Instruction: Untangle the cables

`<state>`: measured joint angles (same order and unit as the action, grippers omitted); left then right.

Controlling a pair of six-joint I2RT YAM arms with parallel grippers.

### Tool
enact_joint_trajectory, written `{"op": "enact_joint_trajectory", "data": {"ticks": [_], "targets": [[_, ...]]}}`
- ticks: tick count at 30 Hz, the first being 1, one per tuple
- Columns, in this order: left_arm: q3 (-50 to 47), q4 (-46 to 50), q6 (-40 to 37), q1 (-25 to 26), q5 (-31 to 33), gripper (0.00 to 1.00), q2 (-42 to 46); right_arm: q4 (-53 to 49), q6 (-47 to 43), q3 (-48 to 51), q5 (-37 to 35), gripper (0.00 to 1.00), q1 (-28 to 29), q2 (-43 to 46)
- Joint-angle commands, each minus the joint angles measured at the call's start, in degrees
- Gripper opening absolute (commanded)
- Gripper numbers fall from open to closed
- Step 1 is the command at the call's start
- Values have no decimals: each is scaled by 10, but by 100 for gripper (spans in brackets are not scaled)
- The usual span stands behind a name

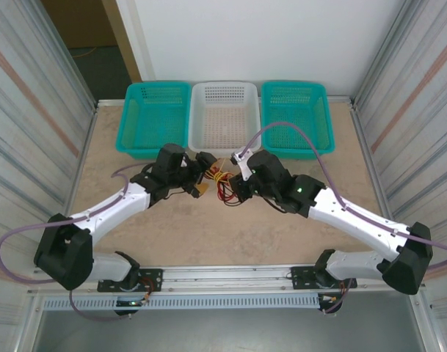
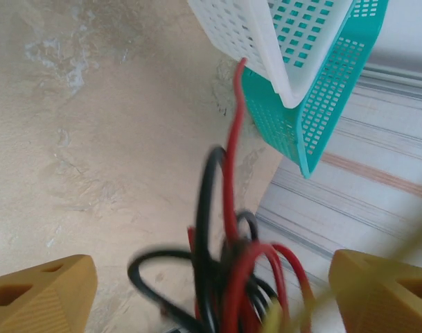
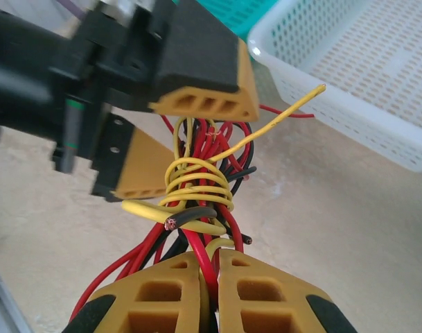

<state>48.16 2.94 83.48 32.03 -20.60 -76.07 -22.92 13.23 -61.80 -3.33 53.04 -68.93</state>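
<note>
From the left wrist, the cables (image 2: 224, 277) were smeared by blur, their lower loops cut off by the bottom edge; the left fingers (image 2: 44, 295) were cropped to tips at the bottom corners; from the right wrist, the right fingers (image 3: 162, 298) ran off the bottom edge, the pinched red strand still visible between them; from above, the knot was too small to tell strand from strand.

**Pale tabletop, three baskets along the back**

The tabletop (image 1: 208, 242) is a beige, marbled slab. Along its far edge stand three empty baskets in a row, side by side: a teal basket (image 1: 158, 117), a white basket (image 1: 224, 114), another teal basket (image 1: 296, 117). Just before the white one are the cables (image 1: 222, 183); whether they touch the surface is unclear.
</note>
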Motion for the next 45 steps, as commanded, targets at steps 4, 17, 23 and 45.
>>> {"op": "enact_joint_trajectory", "data": {"ticks": [4,17,23,45], "targets": [[9,3,-19,-15,-41,74,4,0,-26,-40,23,0,9,-21],[-24,-21,5,-15,-74,65,35,19,-30,-39,23,0,7,-45],[-36,-54,27,-15,-82,40,28,27,-27,-36,29,0,7,-50],[-55,-174,64,-24,-124,20,-3,49,-5,-10,65,0,0,-41]]}}
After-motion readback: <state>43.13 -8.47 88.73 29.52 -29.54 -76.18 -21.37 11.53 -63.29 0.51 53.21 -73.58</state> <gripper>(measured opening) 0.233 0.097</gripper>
